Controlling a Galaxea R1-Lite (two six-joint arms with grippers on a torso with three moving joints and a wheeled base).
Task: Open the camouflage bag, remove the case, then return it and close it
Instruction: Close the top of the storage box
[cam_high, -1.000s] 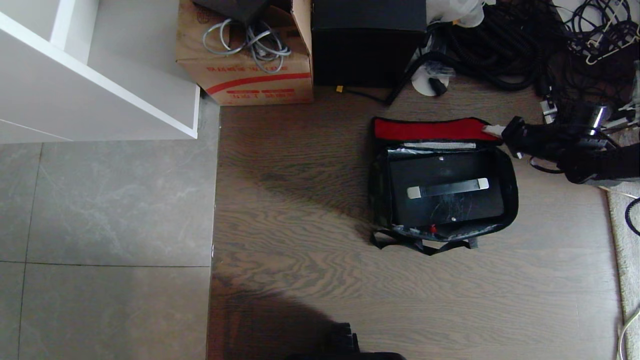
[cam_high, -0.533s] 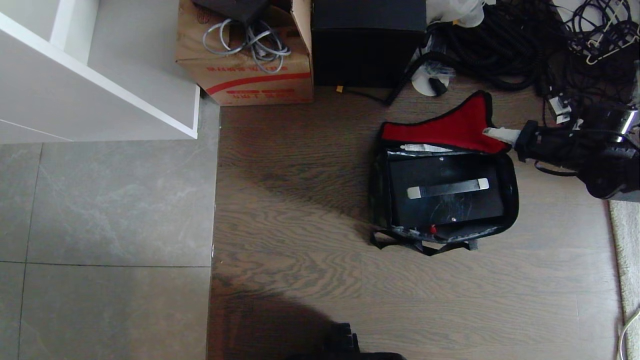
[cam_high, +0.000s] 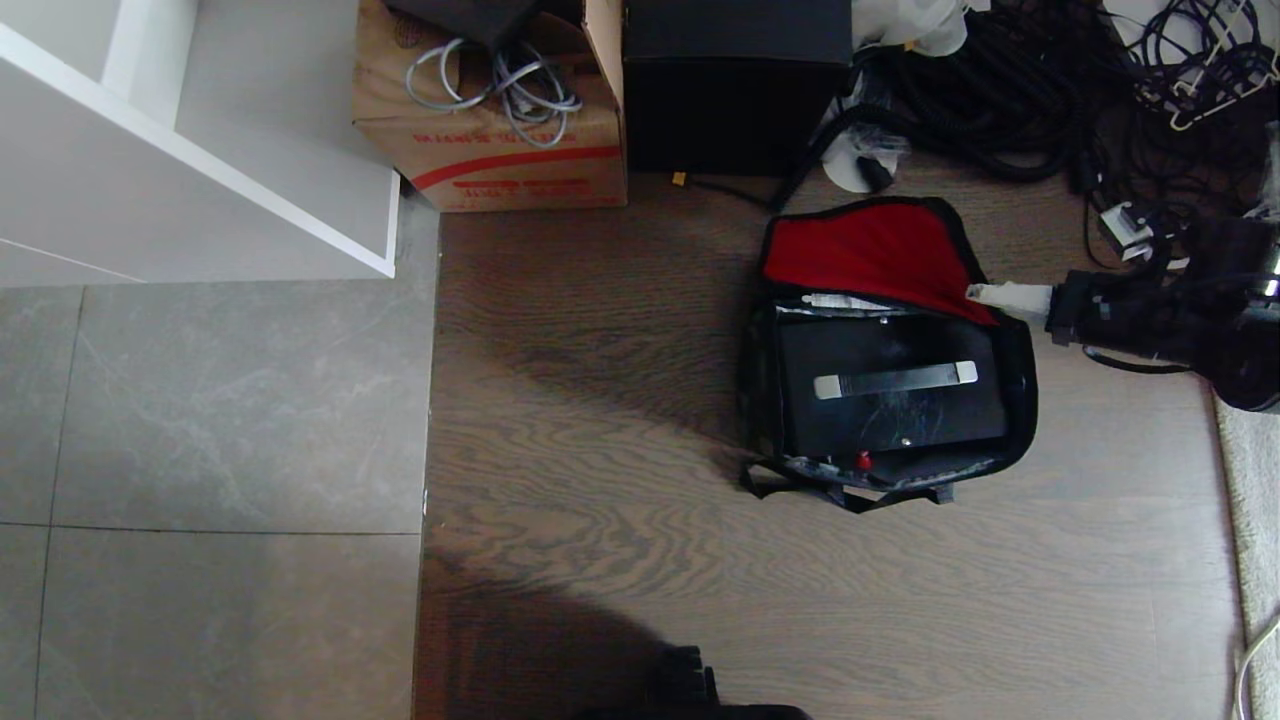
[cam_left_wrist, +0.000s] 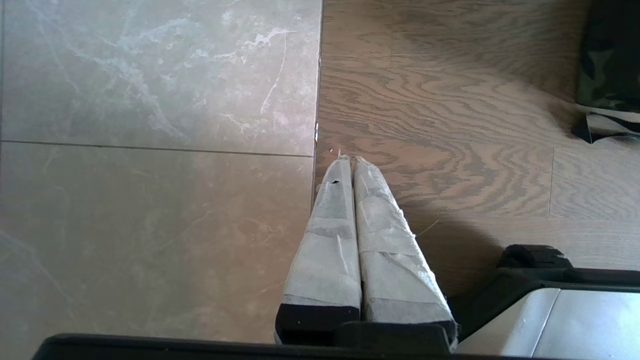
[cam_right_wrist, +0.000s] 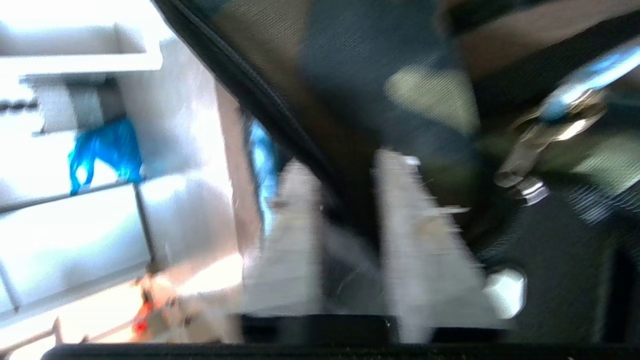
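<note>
Floorboards (cam_high: 620, 560) of dark wood are seen nearest, with the left gripper (cam_left_wrist: 348, 159) hung over them, its fingers pressed together on nothing. Farther on, the camouflage bag (cam_high: 1020, 400) lies unzipped, and the case (cam_high: 890, 385) is seen lying flat inside it. At the bag's right far corner the right gripper (cam_high: 985, 293) is placed, its fingers parted narrowly around the edge of the raised red-lined flap (cam_high: 870, 255). Beyond are a cardboard box (cam_high: 500, 130) and a black box (cam_high: 735, 85).
</note>
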